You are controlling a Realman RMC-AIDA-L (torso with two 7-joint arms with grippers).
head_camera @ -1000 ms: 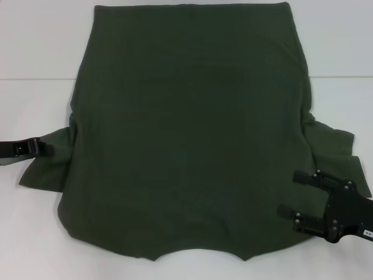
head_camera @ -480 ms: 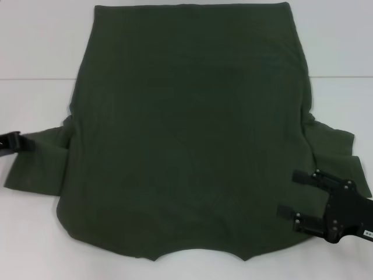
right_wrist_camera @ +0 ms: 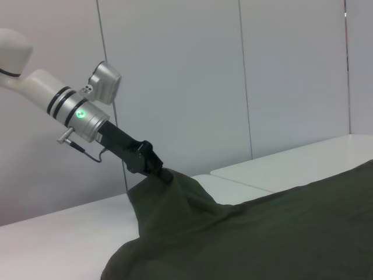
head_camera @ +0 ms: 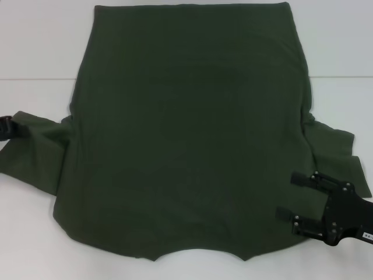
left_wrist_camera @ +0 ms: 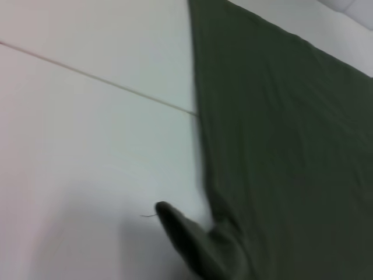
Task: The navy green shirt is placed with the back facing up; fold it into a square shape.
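Observation:
The navy green shirt (head_camera: 186, 128) lies spread flat on the white table, its curved neckline at the near edge. At the far left my left gripper (head_camera: 8, 126) is shut on the shirt's left sleeve (head_camera: 35, 154) and holds it stretched outward. The right wrist view shows that gripper (right_wrist_camera: 156, 169) pinching the raised sleeve cloth. In the left wrist view the shirt (left_wrist_camera: 280, 140) fills most of the right half of the frame beside a lifted fold of sleeve (left_wrist_camera: 195, 242). My right gripper (head_camera: 294, 197) is open at the near right, its two fingers lying over the shirt's side edge with cloth beneath them.
The white table (head_camera: 35, 233) surrounds the shirt, with a seam line (head_camera: 35, 79) running across it. The right sleeve (head_camera: 335, 151) lies rumpled beyond my right gripper. A pale wall (right_wrist_camera: 233, 76) stands behind the table.
My left gripper has moved further left toward the frame's edge, drawing the left sleeve out wider and higher. The right gripper has stayed almost still.

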